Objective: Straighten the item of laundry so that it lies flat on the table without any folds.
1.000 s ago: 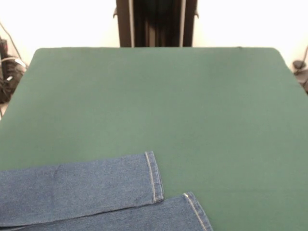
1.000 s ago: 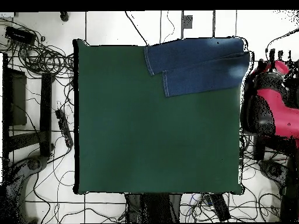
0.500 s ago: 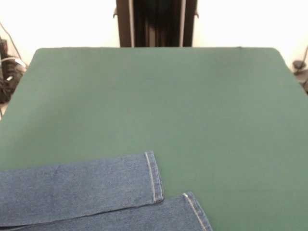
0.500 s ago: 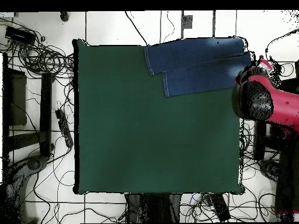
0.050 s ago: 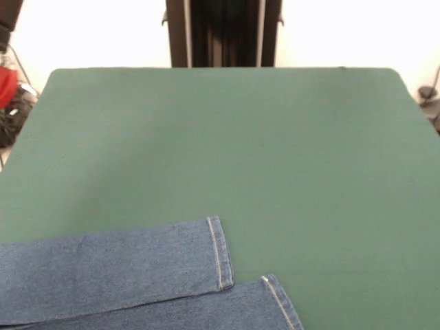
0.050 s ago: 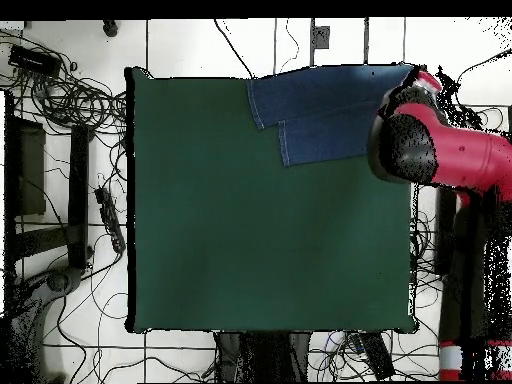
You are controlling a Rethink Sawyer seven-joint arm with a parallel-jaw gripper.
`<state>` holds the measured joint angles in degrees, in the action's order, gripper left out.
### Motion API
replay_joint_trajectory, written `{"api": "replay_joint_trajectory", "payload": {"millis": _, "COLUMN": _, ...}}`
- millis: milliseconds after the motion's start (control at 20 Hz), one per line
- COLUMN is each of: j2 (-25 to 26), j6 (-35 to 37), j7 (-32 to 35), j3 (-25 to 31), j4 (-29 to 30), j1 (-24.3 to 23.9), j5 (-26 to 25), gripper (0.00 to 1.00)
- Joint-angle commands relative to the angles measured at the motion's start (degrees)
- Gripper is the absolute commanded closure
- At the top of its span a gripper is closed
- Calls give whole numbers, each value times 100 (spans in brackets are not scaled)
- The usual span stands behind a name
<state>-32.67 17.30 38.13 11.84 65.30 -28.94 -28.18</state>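
The small pair of blue denim jeans (image 6: pixel 325 110) lies at one corner of the large rectangular table covered in dark green felt-like cloth (image 6: pixel 260 240), with both legs extending side by side toward the table's middle. In the front view, the two hemmed cuffs (image 5: pixel 220 253) lie flat and staggered. The red and black robot arm (image 6: pixel 440 155) reaches over the waist end of the jeans. The end effector is hidden beneath the arm; whether it is spread or closed cannot be determined.

White tiled floor (image 6: pixel 180 45), tangled black cables (image 6: pixel 62 95), bright white wall (image 5: pixel 96 31)
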Motion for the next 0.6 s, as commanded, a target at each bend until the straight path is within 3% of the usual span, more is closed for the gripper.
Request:
{"api": "replay_joint_trajectory", "payload": {"millis": 50, "j2": 91, "j6": 1270, "j7": 904, "j3": 131, "j4": -107, "j1": 665, "j5": 319, "gripper": 0}}
{"api": "replay_joint_trajectory", "payload": {"millis": 300, "j2": -38, "j6": 1418, "j7": 1041, "j3": 73, "j4": 110, "j1": 799, "j5": 472, "gripper": 0}}
{"api": "replay_joint_trajectory", "payload": {"millis": 600, "j2": -97, "j6": 1450, "j7": 1065, "j3": 211, "j4": 575, "j1": 587, "j5": 844, "gripper": 0}}
